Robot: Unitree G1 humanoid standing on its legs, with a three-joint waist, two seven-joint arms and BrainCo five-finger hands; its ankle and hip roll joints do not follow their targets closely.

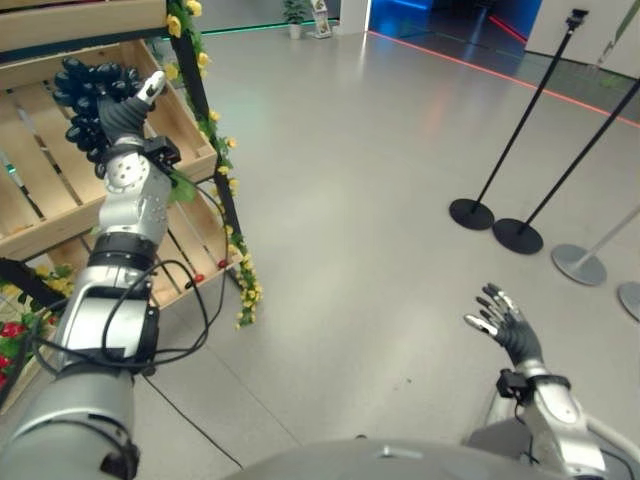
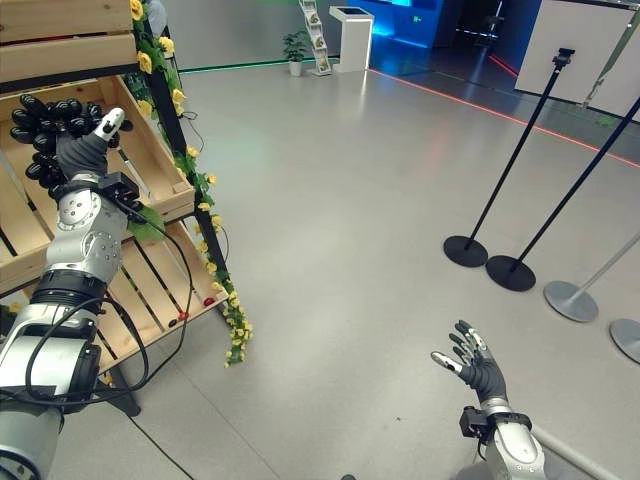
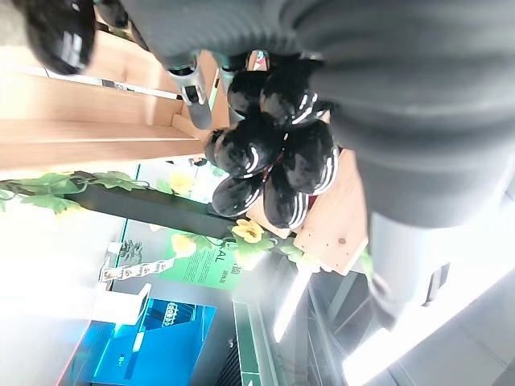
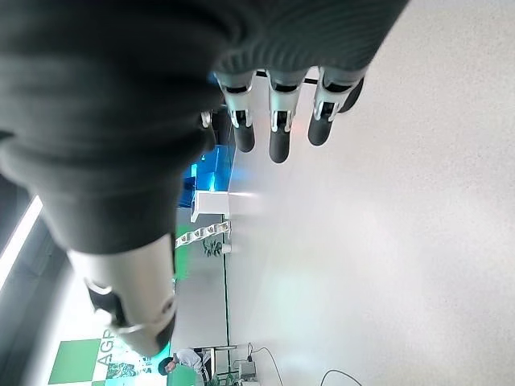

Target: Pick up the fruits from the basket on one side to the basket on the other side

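The left hand (image 1: 125,115) is against the black grapes (image 3: 269,157) in the wooden crate (image 2: 150,150); the right hand (image 1: 508,325) is hanging spread above the floor (image 1: 380,200).

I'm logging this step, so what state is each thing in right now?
Left hand: raised at the upper crate, against the black grapes; fingers hidden.
Black grapes: one bunch, whole, at the left hand.
Upper wooden crate: tilted, open.
Right hand: open, holding nothing, over bare floor.

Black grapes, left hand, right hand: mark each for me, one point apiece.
black grapes (image 3: 265,157): left wrist view, middle of the cluster.
left hand (image 2: 85,152): right eye view, dark ribbed back, at the grapes.
right hand (image 1: 510,325): left eye view, palm, fingers spread.
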